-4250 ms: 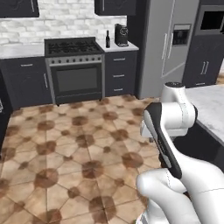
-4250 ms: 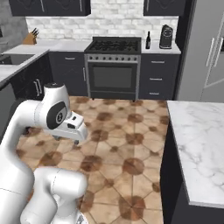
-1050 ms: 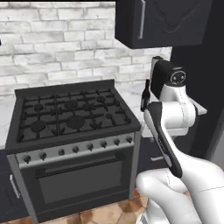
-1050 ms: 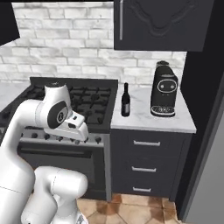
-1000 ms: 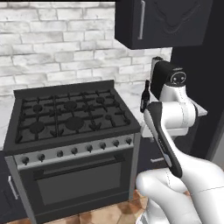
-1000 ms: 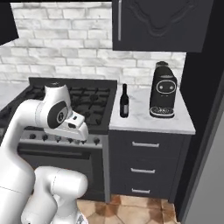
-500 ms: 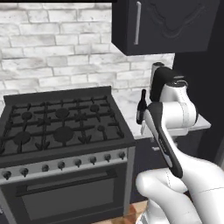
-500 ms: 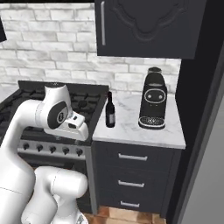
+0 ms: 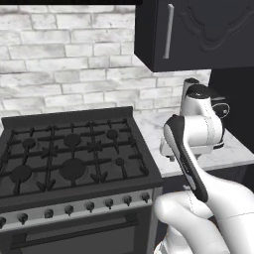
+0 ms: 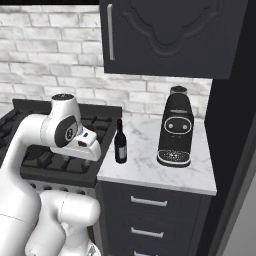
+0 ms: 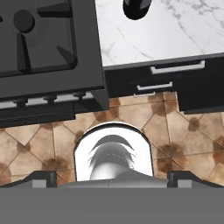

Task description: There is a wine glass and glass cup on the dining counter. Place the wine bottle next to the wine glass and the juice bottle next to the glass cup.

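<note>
1. One wine bottle (image 10: 120, 141), upright on the small marble worktop (image 10: 150, 167), near its stove-side edge.
2. One black coffee machine (image 10: 175, 127) just right of it, apart.
3. One gas stove (image 9: 69, 156) left of the worktop.
4. Gripper (image 11: 112, 177): fingers spread wide, empty, above the floor.

Even, soft rendered light, no glare; faint shadow under the near-black slim-necked wine bottle (image 10: 120, 141) on the small white marble worktop (image 10: 150, 170); pics sharp, slightly pixelated, no edge distortion
</note>
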{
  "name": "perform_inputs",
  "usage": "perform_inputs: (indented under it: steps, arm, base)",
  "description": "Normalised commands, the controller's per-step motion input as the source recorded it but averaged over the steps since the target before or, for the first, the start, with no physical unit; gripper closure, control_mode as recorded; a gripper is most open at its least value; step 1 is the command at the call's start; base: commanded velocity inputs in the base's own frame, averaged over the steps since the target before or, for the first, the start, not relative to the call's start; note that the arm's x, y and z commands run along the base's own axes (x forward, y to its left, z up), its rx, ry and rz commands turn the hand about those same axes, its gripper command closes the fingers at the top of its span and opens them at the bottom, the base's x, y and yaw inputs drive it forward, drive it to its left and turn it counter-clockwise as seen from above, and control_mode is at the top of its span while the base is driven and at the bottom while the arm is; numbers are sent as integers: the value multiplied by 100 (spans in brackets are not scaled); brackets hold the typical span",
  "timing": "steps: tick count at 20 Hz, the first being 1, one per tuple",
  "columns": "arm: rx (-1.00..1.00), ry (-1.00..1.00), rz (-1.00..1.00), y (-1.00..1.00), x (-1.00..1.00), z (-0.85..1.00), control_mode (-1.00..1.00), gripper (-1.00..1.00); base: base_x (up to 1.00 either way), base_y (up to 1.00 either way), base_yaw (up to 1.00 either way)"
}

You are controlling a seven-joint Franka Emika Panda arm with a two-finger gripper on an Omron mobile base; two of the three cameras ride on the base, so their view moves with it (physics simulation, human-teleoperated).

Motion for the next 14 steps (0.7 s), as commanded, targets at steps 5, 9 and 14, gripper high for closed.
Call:
perform_inputs:
  steps: [5,9,14]
  arm:
    - [0,0,0,0,0,0,100,-100]
    - [0,0,0,0,0,0,100,-100]
    - [0,0,0,0,0,0,100,-100]
  base:
    - [31,-11,2]
    - [6,-3,0]
    - [0,0,0]
